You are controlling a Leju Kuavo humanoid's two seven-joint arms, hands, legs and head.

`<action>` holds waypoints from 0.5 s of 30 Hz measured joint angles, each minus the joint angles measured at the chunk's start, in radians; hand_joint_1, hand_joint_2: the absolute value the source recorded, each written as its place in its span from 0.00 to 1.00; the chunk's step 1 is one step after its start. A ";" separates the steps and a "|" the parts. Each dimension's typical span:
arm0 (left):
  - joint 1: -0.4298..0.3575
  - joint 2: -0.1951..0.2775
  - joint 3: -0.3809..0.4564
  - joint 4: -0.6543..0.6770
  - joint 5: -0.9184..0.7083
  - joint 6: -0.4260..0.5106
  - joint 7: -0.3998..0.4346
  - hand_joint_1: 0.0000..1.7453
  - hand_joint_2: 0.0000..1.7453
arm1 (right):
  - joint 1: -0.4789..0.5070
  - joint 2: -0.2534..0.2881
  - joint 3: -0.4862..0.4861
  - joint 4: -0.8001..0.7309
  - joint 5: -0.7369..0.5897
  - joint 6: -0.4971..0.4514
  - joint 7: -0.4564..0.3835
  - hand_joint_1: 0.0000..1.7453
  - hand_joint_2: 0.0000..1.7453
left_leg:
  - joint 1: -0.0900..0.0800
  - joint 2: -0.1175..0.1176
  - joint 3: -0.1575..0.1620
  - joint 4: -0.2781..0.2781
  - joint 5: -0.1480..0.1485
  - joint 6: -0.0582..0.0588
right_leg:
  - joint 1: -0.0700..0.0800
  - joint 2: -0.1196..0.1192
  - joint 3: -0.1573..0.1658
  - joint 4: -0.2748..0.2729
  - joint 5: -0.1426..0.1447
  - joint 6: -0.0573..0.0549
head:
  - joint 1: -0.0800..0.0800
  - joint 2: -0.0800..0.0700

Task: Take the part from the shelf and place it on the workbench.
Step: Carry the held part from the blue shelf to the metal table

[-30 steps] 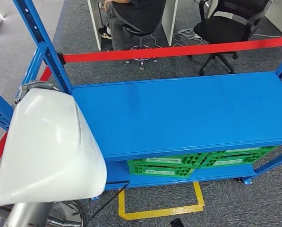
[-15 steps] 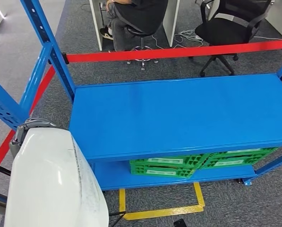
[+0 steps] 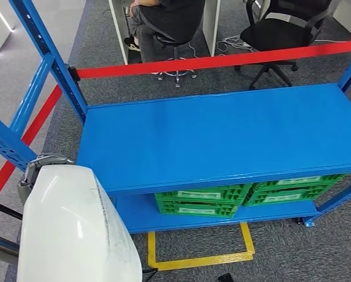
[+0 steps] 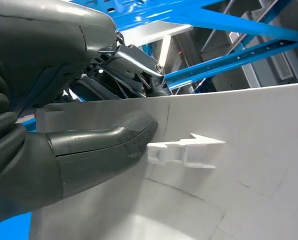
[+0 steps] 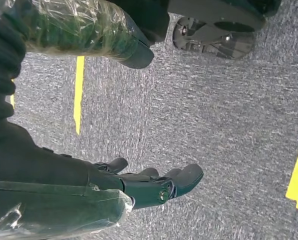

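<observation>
Left hand [image 4: 64, 125] grips the white part [image 3: 71, 229], lower left of frame, just off the blue shelf [image 3: 217, 135] front corner. Right hand [image 5: 154, 182] hangs over carpet [image 5: 222, 110], fingers apart, holding nothing.

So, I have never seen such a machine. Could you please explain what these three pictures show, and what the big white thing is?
It is a humanoid robot with two arms and hands. The wide picture comes from its head, looking down at a blue shelf with green crates underneath; a person sits behind a red bar. The other two pictures come from cameras at the wrists. The left hand holds the white part, thumb pressed on its surface. The right hand hangs over grey carpet, its fingers apart and holding nothing.
</observation>
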 joint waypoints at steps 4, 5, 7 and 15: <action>0.003 0.001 0.000 0.000 0.000 0.001 0.000 1.00 1.00 | 0.001 0.000 -0.004 0.000 0.000 0.000 0.000 0.00 1.00 | -0.002 0.000 -0.082 0.234 -0.134 0.004 | 0.012 -0.007 -0.026 0.001 0.017 -0.020 | -0.003 0.000; 0.004 0.001 0.000 0.000 0.000 0.001 0.000 1.00 1.00 | 0.001 0.000 -0.005 0.000 0.000 0.000 0.000 0.00 1.00 | -0.004 0.000 -0.077 0.244 -0.133 0.008 | 0.015 -0.008 -0.032 0.001 0.021 -0.021 | -0.002 0.000; 0.004 0.001 0.000 0.000 0.000 0.001 0.000 1.00 1.00 | 0.001 0.000 -0.007 0.000 0.000 0.000 -0.001 0.00 1.00 | -0.011 0.000 -0.015 0.157 -0.085 0.024 | 0.021 -0.008 -0.038 0.001 0.028 -0.021 | -0.003 0.000; 0.007 -0.001 0.001 0.000 -0.001 0.001 0.000 1.00 1.00 | 0.001 0.001 -0.011 0.001 -0.019 0.002 -0.016 0.00 1.00 | -0.023 0.002 0.082 -0.057 -0.013 0.062 | 0.023 -0.009 -0.070 0.027 0.023 0.014 | 0.001 0.000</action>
